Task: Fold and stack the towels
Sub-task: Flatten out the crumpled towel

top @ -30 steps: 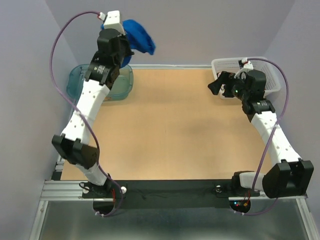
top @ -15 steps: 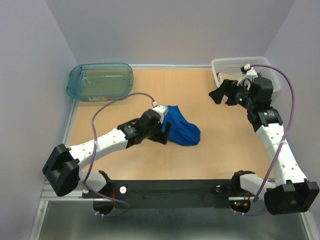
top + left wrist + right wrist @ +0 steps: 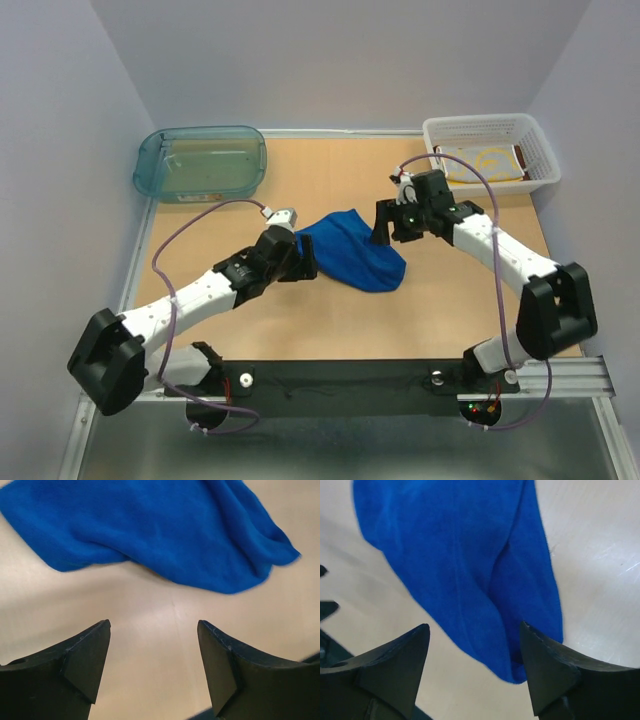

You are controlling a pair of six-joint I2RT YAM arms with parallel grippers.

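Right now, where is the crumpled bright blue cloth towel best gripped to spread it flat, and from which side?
Probably at the thin outer edge of the bright blue cloth towel, not its bunched middle fold. The open left gripper can come in low from the left; the open right gripper from the far right end.

One blue towel (image 3: pixel 352 250), one yellow towel (image 3: pixel 480 160), one brown towel (image 3: pixel 521 156), one tub (image 3: pixel 200 130), one basket (image 3: pixel 480 121).

This is a robotics lab test cell. Two white-and-black robot arms, left (image 3: pixel 200 293) and right (image 3: pixel 505 258), are bolted to an aluminium rail (image 3: pixel 120 378) along a wooden table (image 3: pixel 330 170). Plain pale walls (image 3: pixel 340 60) box it in.
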